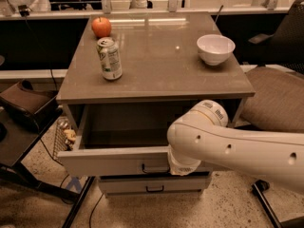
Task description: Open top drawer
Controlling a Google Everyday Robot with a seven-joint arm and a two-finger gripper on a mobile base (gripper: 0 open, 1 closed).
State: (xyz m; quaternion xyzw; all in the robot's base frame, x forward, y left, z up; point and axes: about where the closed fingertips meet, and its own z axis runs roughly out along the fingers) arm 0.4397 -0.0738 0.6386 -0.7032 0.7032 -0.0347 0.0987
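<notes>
The top drawer (109, 161) of the grey cabinet stands pulled out toward me, its dark grey inside (126, 127) showing. Its light grey front carries a thin black bar handle (153, 168). My white arm (228, 146) reaches in from the right and bends down in front of the drawer front. The gripper (176, 169) is at the drawer front just right of the handle, hidden behind the arm's wrist. A lower drawer (152, 184) with a like handle stays closed beneath.
On the cabinet top (156, 56) stand a green-white can (109, 59), an orange-red fruit (101, 27) and a white bowl (215, 49). A brown chair (275, 99) is at the right, a dark chair (26, 106) and a wire basket (61, 137) at the left.
</notes>
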